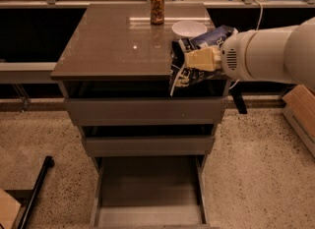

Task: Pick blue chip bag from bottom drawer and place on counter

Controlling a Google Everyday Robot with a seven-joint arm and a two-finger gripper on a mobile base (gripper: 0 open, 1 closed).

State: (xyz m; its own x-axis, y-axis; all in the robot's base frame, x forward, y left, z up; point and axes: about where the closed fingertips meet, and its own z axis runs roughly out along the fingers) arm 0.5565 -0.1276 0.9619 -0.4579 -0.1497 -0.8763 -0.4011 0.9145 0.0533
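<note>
The blue chip bag (191,62) hangs crumpled in my gripper (196,59), in front of the counter's right front edge. The gripper's pale fingers are shut on the bag, with the white arm reaching in from the right. The counter (118,41) is a glossy grey-brown slab on top of the cabinet. The bottom drawer (147,193) is pulled out below and its flat floor shows nothing inside.
A brown drink can (157,8) stands at the counter's back edge. A white bowl (189,28) sits beside it, just behind the bag. Two shallower drawers (147,109) are closed. A cardboard box (300,110) lies at right, a black pole (34,193) at lower left.
</note>
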